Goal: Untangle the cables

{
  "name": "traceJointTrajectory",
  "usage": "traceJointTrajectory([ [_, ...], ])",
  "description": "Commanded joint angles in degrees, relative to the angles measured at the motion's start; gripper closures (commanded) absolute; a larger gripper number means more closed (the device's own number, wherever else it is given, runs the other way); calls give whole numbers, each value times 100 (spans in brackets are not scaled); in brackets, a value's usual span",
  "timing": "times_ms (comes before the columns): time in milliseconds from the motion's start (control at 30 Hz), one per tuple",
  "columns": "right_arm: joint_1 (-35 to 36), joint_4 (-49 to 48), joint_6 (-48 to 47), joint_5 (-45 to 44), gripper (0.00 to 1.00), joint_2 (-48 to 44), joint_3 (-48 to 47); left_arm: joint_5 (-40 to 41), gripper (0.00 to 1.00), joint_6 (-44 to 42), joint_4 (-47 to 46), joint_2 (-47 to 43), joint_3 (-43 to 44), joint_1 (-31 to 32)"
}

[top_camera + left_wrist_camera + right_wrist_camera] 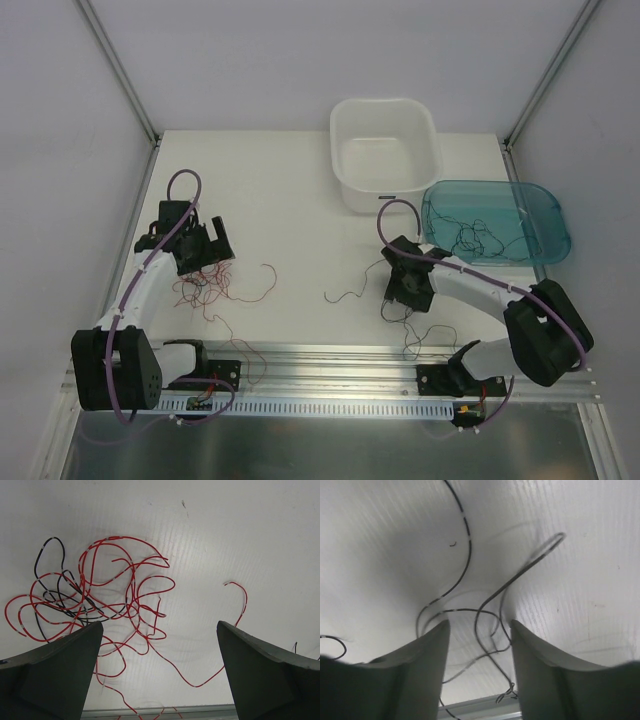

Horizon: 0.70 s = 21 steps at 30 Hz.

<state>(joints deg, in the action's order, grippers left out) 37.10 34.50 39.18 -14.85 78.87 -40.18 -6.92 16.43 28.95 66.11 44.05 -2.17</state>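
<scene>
Left gripper (160, 625): jaws spread wide, pinching nothing, hovering over the table. Below and just left of the gap lies the knot of thin red and black cables (90, 600), red loops crossing black ones, with one long red strand (235, 605) curling off towards the right of the frame.

Right gripper (480, 622): jaws partly spread, with a visible gap. Loose thin black wire strands (485, 605) run through that gap on the table, not clamped.

Top view: the red-black knot sits lower left, the black strands (400, 315) lower centre-right. More dark wires (470, 235) lie in the translucent teal plastic tray (555, 215) at right, and a white plastic tub (340, 170) stands behind it.

Progress: looks partway. Some strands are apparently separated into the tray, but the red-black knot is still tangled and the black strands are unsorted.
</scene>
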Motion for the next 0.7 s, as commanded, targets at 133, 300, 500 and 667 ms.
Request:
traceJointTrajectory([
  [133, 87, -321, 82, -79, 83, 6, 19, 6, 2, -87, -30, -116, 24, 68],
  [300, 157, 81, -507, -438, 99, -345, -663, -2, 2, -87, -30, -116, 24, 59],
  [500, 166, 934, -1728, -808, 99, -987, -2193, -20, 2, -87, -30, -89, 33, 68],
  [667, 122, 1593, -2860, -1080, 99, -1225, -4073, -11, 2, -78, -38, -98, 33, 59],
])
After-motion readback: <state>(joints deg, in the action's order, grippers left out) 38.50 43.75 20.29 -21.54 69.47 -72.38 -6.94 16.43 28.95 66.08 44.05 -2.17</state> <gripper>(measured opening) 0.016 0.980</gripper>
